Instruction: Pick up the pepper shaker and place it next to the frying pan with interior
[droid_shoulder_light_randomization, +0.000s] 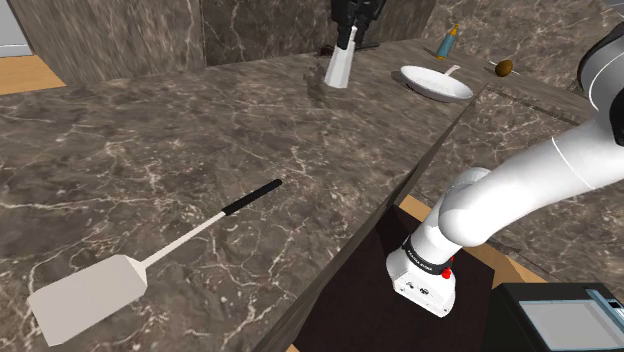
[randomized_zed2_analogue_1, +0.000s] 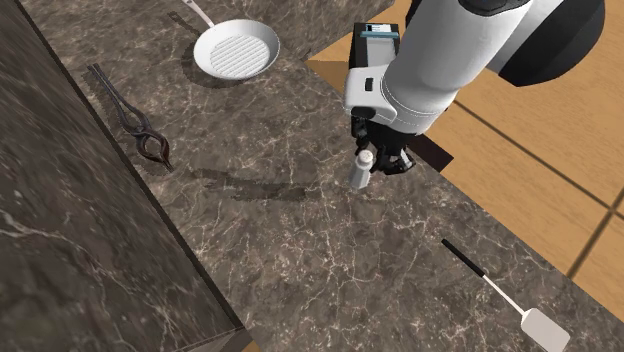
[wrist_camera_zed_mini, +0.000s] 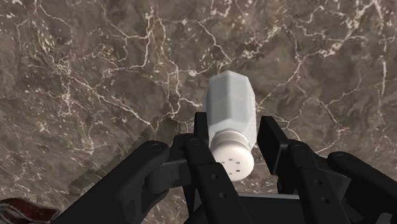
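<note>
Showing jaws closed on white pepper shaker (wrist_camera_zed_mini: 230, 118), one finger each side nr. its holed cap, over dark marble table (droid_shoulder_light_randomization: 150, 140); base doesn't touch. Shaker is well apart from white frying pan (droid_shoulder_light_randomization: 437, 83) w/ ridged interior. Spatula (droid_shoulder_light_randomization: 85, 297) lies farther off.

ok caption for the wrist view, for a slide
Black gripper at the cap of a white shaker held above a marbled counter

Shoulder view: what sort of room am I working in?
Most likely a home kitchen: a long dark marble counter carries a white frying pan, a spatula and a pepper shaker.
</note>
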